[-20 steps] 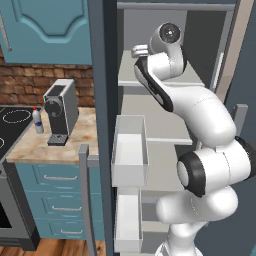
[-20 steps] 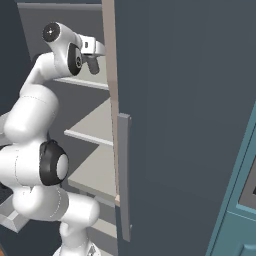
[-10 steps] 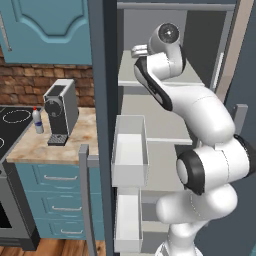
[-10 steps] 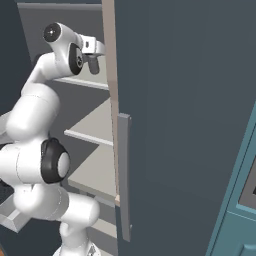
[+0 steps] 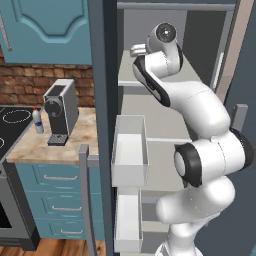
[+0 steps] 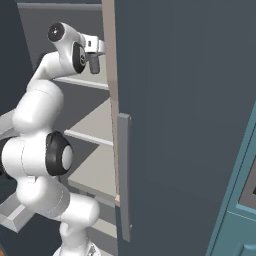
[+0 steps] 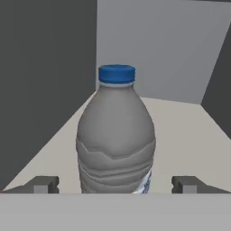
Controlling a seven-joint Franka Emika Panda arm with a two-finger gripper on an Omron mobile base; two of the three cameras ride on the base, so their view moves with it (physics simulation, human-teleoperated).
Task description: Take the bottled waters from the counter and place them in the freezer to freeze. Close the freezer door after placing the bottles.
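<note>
A grey-blue bottled water (image 7: pixel 116 140) with a blue cap stands upright on a grey upper shelf inside the freezer (image 5: pixel 165 107). My gripper (image 7: pixel 116 185) is open around its lower part, one fingertip (image 7: pixel 43 184) on each side with a gap to the bottle. From the base, the gripper (image 5: pixel 137 49) (image 6: pixel 93 60) is reaching in at the upper shelf. The other bottled water (image 5: pixel 37 121), clear-white with a red cap, stands on the counter (image 5: pixel 55 150) left of the coffee machine. The freezer door (image 5: pixel 102 100) stands wide open, its white bins (image 5: pixel 129 150) facing the arm.
A grey-and-black coffee machine (image 5: pixel 60 111) sits on the counter beside a black stovetop (image 5: pixel 12 122). The neighbouring door (image 6: pixel 180 125) with its grey handle (image 6: pixel 123 175) borders the freezer on the right. The freezer's dark side walls (image 7: pixel 45 81) close in the shelf.
</note>
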